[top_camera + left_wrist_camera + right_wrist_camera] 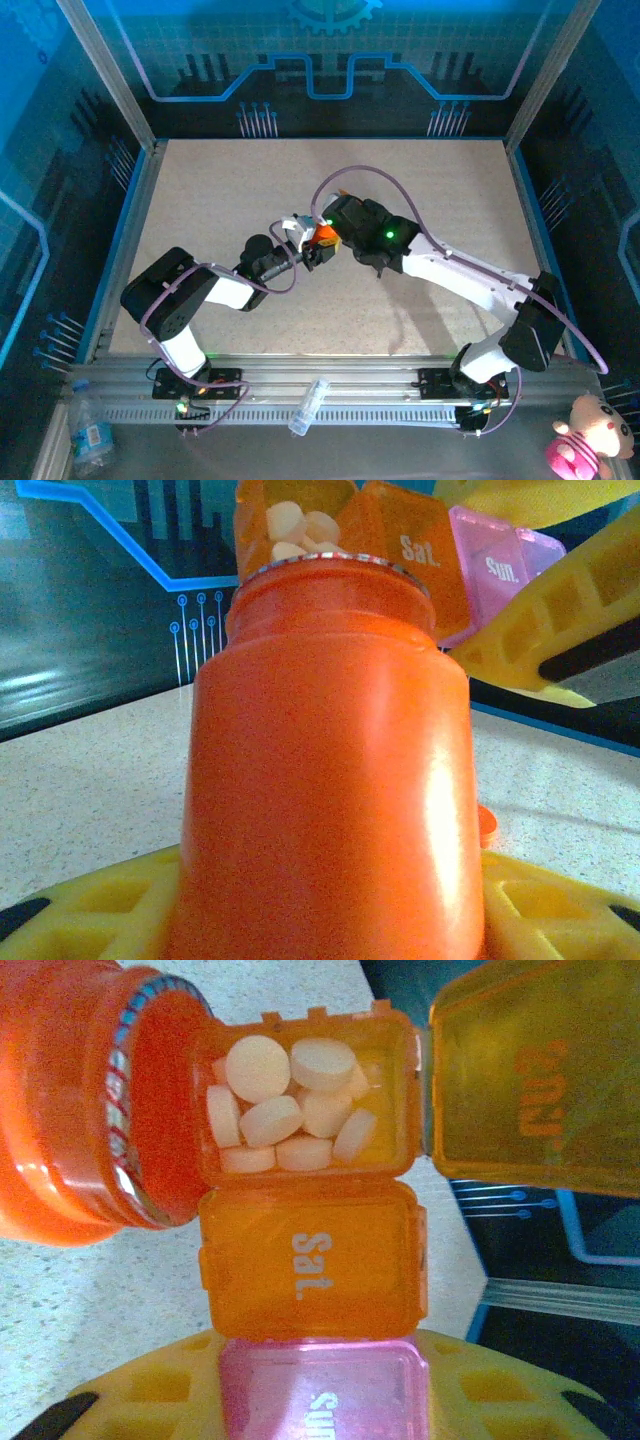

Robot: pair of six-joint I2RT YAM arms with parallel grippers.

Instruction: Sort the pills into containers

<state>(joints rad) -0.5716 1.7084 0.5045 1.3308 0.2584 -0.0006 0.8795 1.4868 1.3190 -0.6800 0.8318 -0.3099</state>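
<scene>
My left gripper [330, 920] is shut on an orange pill bottle [330, 780], which is uncapped, with its mouth tipped against the containers [310, 1260]. The containers are a strip with an open orange compartment, a shut orange "Sat." one and a pink "Sun." one [320, 1390]. White round pills [290, 1100] fill the open compartment, whose lid [540, 1070] is swung back. My right gripper [320, 1405] is shut on the strip at the pink end. In the top view both grippers [300, 250] [338, 232] meet above the table's middle.
A small orange round piece [486, 825] lies on the speckled table [400, 190] behind the bottle. Blue walls and metal posts ring the table. A clear tube [308, 405] lies on the front rail, and a pink plush toy [585, 440] sits at the lower right.
</scene>
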